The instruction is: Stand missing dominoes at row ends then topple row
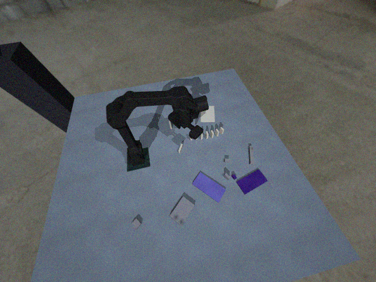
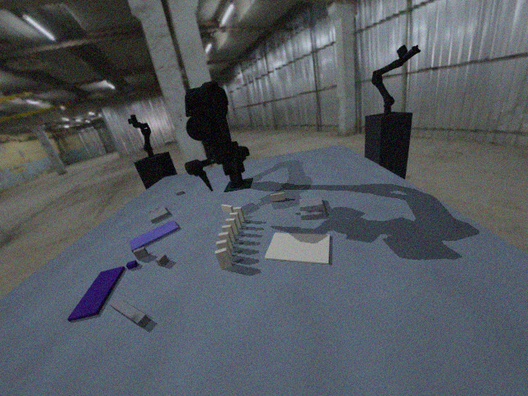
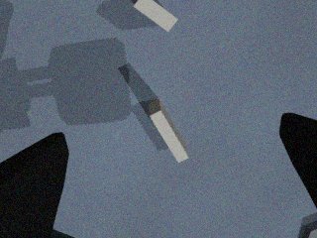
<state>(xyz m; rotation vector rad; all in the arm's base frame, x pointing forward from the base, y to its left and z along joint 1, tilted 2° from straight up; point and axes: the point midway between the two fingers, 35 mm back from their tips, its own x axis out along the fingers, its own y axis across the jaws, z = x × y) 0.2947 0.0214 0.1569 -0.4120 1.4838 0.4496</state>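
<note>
Several cream dominoes stand in a row; the near one in the exterior view [image 2: 223, 258] is also the far right one in the top view [image 1: 221, 130]. The arm hides part of the row's other end. A loose domino [image 1: 180, 147] [image 2: 227, 208] [image 3: 169, 136] sits beyond that end, turned at an angle, apparently on its long edge. A second loose domino [image 1: 170, 124] [image 2: 277, 196] is farther off, beside the arm's shadow. My gripper [image 3: 177, 134] is wide open and empty above the first loose domino, touching nothing. Another pale piece [image 3: 157, 14] shows at the wrist view's top edge.
A cream square tile [image 1: 208, 114] [image 2: 298, 248] lies beside the row. A lilac block [image 1: 208, 186] [image 2: 154, 235], a dark purple block [image 1: 252, 181] [image 2: 96, 294], a grey block [image 1: 183, 208] and a grey bar [image 1: 250, 154] [image 2: 129, 312] lie apart from it. A grey piece [image 2: 312, 205] lies in shadow.
</note>
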